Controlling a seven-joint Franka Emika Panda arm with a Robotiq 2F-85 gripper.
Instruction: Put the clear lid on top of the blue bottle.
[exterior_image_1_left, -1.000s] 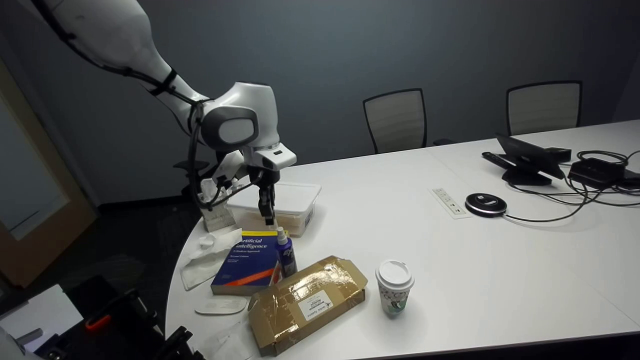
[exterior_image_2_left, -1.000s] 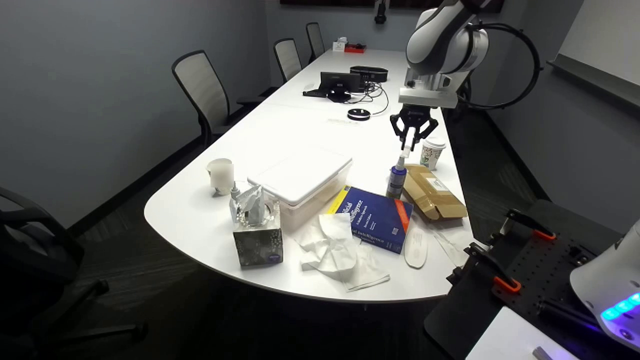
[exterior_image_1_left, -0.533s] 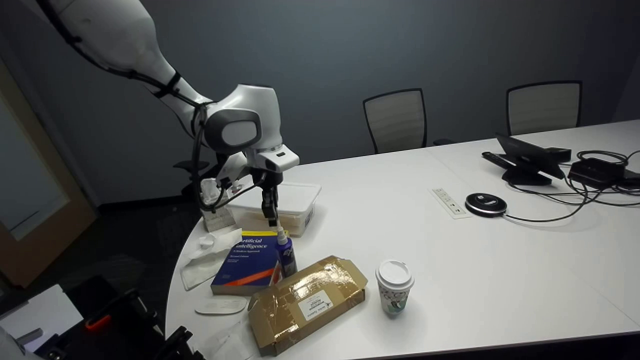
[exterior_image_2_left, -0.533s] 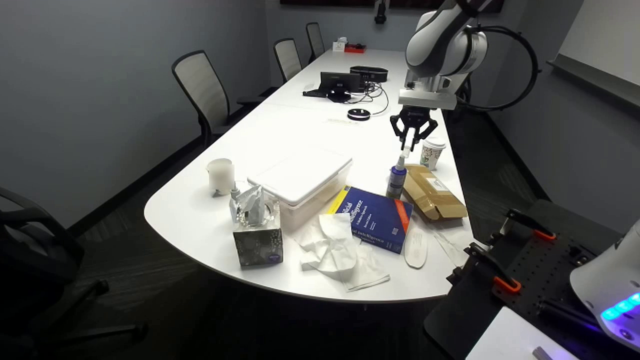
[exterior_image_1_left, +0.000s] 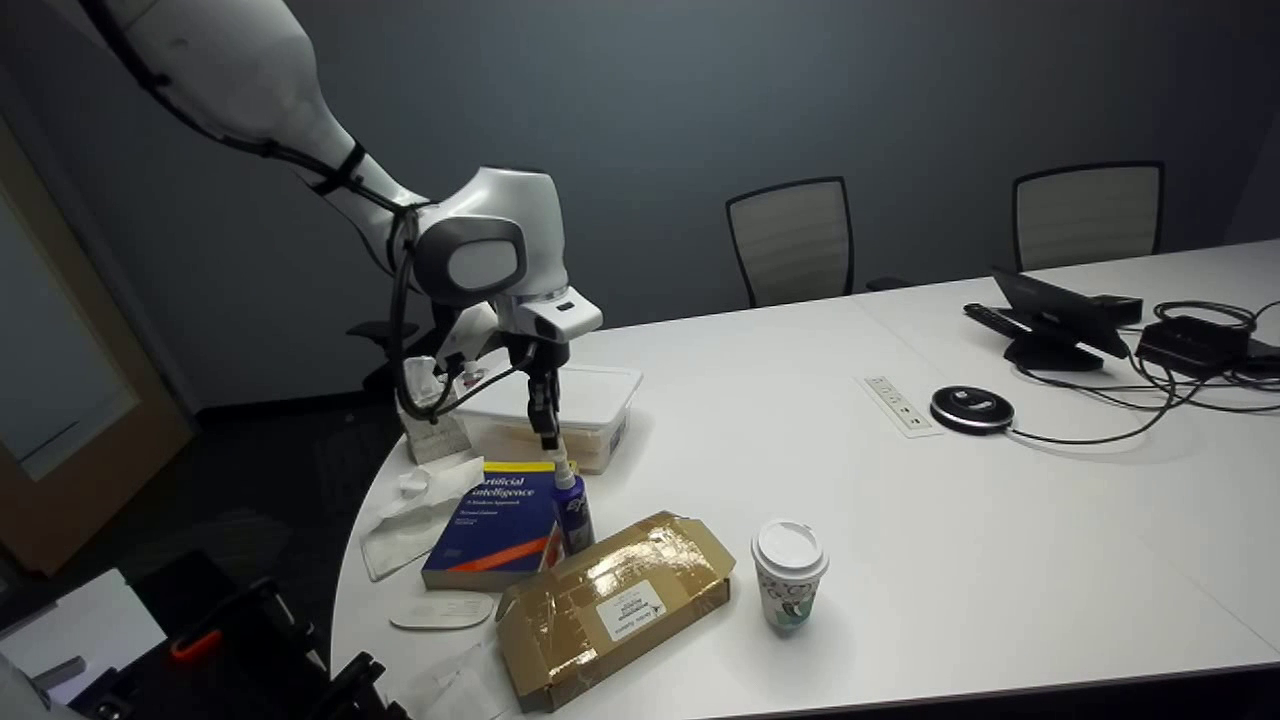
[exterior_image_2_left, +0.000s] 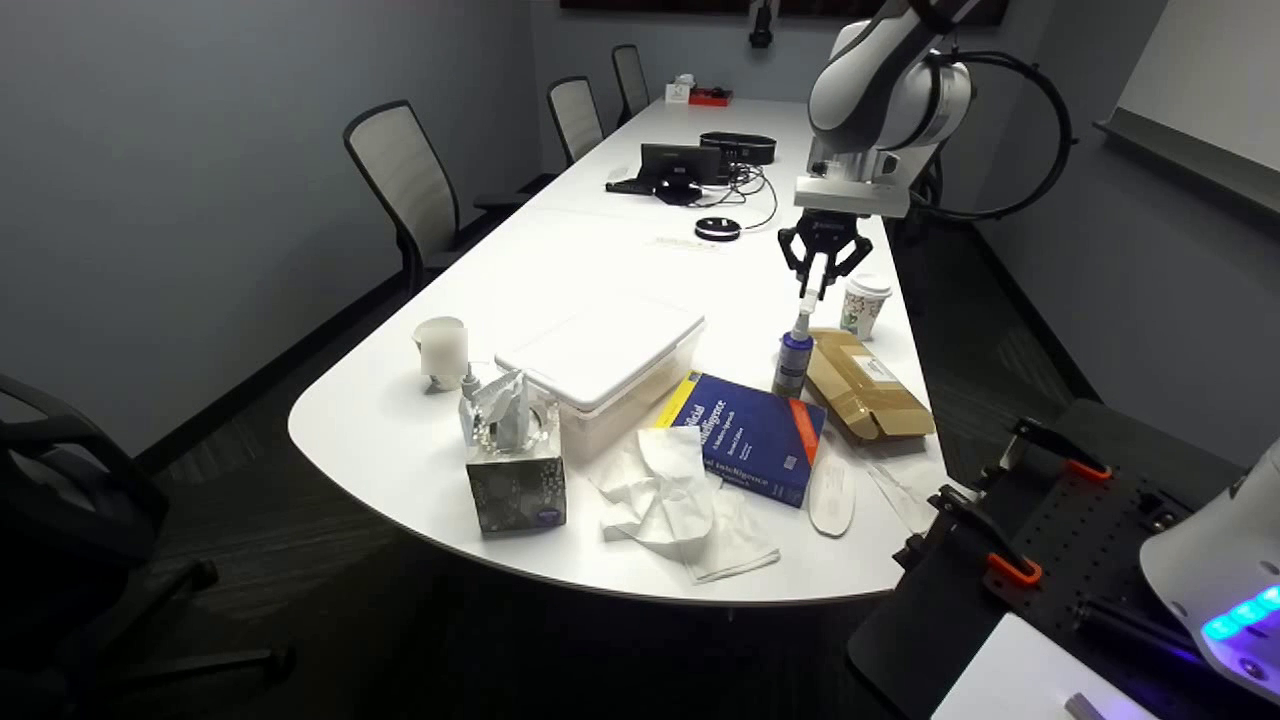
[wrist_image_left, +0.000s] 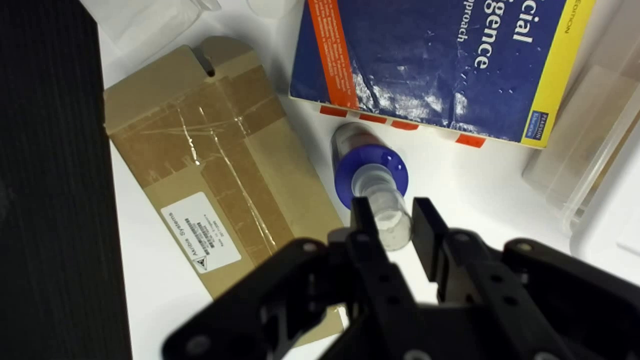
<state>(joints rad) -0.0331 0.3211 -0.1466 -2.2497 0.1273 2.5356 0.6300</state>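
Note:
The blue bottle (exterior_image_1_left: 573, 515) stands upright between the book and the cardboard box. It also shows in an exterior view (exterior_image_2_left: 793, 358) and in the wrist view (wrist_image_left: 345, 172), with a pale spray nozzle on top. My gripper (wrist_image_left: 391, 215) is shut on the clear lid (wrist_image_left: 395, 230), a small see-through cap. In both exterior views the gripper (exterior_image_1_left: 547, 442) (exterior_image_2_left: 812, 290) points down just above the bottle, with the lid (exterior_image_2_left: 809, 302) at the nozzle's top. In the wrist view the lid overlaps the nozzle. I cannot tell whether they touch.
The blue book (exterior_image_2_left: 755, 435) lies beside the bottle on one side, the cardboard box (exterior_image_1_left: 615, 600) on the other. A lidded plastic bin (exterior_image_2_left: 605, 360), a tissue box (exterior_image_2_left: 515, 480), crumpled tissues (exterior_image_2_left: 670, 500) and a white-lidded paper cup (exterior_image_1_left: 788, 575) stand or lie around.
My gripper has shifted slightly with the lid, bringing it closer over the bottle's nozzle. The bottle and the other objects have not moved.

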